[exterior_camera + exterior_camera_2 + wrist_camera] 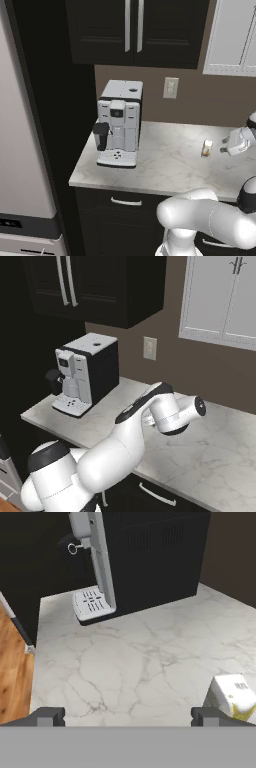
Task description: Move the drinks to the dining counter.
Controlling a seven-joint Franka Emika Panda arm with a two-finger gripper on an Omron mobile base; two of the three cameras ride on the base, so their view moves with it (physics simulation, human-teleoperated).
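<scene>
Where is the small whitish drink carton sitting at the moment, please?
In the left base view the small whitish drink carton stands on the marbled worktop, right of the coffee machine and just left of the open gripper.

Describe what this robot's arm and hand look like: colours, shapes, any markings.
The arm is glossy white, built of thick rounded segments with dark grey to black joint bands and end caps. The hand ends in two small, blocky dark grey finger tips. No cables or markings are visible.
</scene>
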